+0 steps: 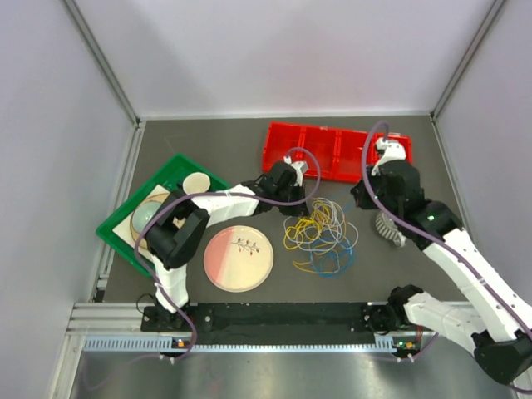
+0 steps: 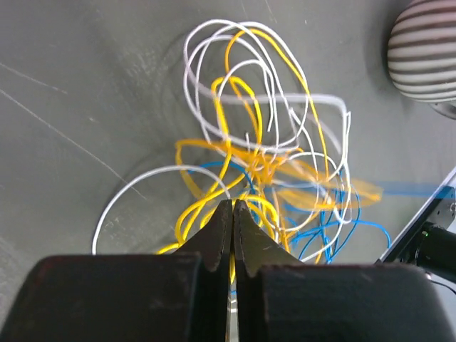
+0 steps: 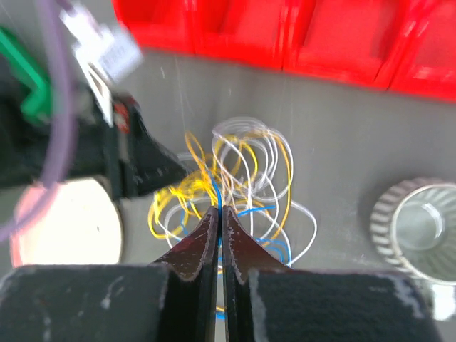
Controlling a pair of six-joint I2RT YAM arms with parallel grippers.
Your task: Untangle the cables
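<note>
The cables lie as one tangle of yellow, blue and white loops on the dark table between the arms. They also show in the left wrist view and the right wrist view. My left gripper is at the tangle's upper left edge. Its jaws are shut, with a yellow cable running into the gap. My right gripper is at the tangle's upper right, raised above it. Its jaws are shut, with a blue cable running up to the tips. The left gripper also shows in the right wrist view.
A red divided tray stands behind the tangle. A ribbed striped cup sits right of it, under the right arm. A pink plate lies front left. A green tray with a bowl and a cup is far left.
</note>
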